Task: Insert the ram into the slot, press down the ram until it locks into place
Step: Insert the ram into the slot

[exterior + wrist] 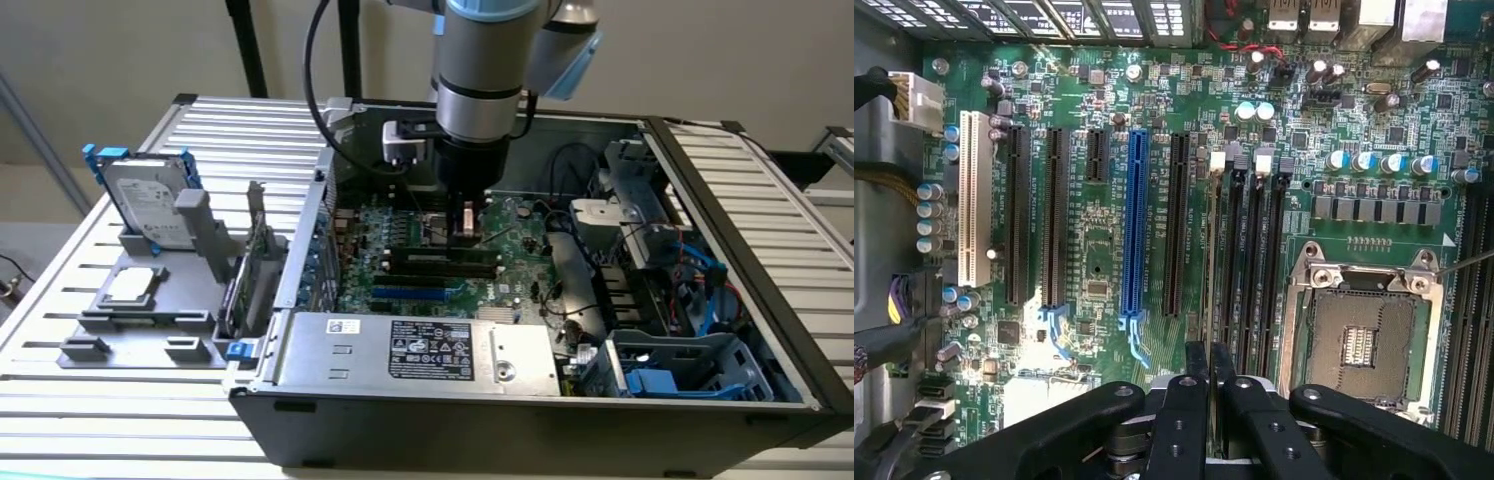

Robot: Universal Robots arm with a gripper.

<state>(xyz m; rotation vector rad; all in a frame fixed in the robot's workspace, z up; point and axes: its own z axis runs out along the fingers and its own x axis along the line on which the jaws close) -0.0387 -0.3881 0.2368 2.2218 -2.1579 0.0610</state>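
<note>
Inside the open computer case, the end effector hangs over the motherboard. Its 2 fingers are pinched narrow on the ram, which is seen edge-on. The ram's long axis runs parallel to the slot, directly over it, at the near edge of a bank of black sockets. The blue socket lies on one side and the bare processor socket on the other. A power supply fills the case's front edge.
</note>
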